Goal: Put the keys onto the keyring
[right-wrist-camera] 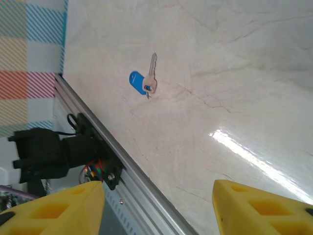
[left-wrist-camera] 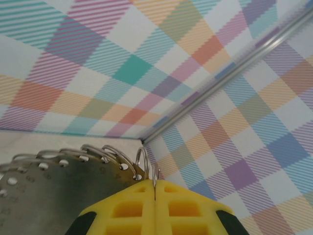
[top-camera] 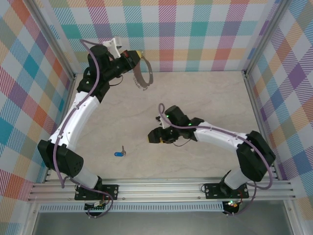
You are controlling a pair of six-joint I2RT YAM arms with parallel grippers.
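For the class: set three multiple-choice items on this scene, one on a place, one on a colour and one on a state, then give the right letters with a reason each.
1. Where does the key lie?
A. on the near left of the table
B. at its far right corner
C. on the metal rail

2. What colour is the key's plastic part?
A. red
B. blue
C. green

3. How do the left gripper's fingers stand?
A. wide open
B. shut on nothing
C. shut on the keyring

Answers:
1 A: the top view shows it on bare tabletop near the front left.
2 B: the right wrist view shows blue plastic.
3 C: the yellow fingers meet with the ring's wire pinched between them.
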